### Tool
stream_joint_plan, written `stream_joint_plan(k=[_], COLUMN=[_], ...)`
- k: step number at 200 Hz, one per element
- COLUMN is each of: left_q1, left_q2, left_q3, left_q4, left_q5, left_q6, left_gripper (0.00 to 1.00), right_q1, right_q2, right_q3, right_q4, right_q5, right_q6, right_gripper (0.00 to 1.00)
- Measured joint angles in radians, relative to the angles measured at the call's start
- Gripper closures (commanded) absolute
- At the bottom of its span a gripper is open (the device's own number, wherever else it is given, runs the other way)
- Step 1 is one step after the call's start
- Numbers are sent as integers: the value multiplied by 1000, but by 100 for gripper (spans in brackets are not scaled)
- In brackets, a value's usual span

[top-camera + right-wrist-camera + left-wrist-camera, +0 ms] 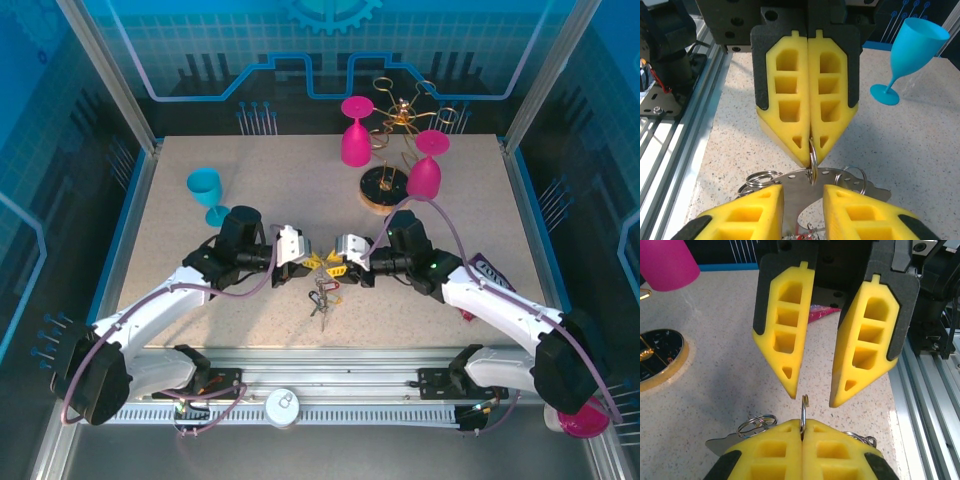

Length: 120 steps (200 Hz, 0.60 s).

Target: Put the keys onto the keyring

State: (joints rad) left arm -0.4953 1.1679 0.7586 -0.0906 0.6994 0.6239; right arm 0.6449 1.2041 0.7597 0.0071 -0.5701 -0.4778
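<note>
Silver keyring, seen edge-on, is pinched between the fully closed jaws of the left claw. The right claw faces it with jaws apart, tips either side of the ring and gripping nothing. The keys are bunched over the speckled counter, just nearside of both claws.

left gripper | right gripper tip to tip mid-table | keys bunched just on their near side

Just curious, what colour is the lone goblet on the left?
Turquoise blue goblet; right wrist view shows it best.
</note>
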Motion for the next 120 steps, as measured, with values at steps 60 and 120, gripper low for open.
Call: stream_joint_plan(k=[60,120], left_q1=[-24,-33], left_q2=[0,10], left_q3=[43,87], left_q4=[-99,-182], left_q5=[-28,-70], left_q6=[63,101], left_gripper=[100,100], right_q1=[23,31], right_q2=[32,49], right_q3=[55,82], right_q4=[-23,-71], right_q5=[13,10], right_q6=[-27,-60], right_gripper=[77,100])
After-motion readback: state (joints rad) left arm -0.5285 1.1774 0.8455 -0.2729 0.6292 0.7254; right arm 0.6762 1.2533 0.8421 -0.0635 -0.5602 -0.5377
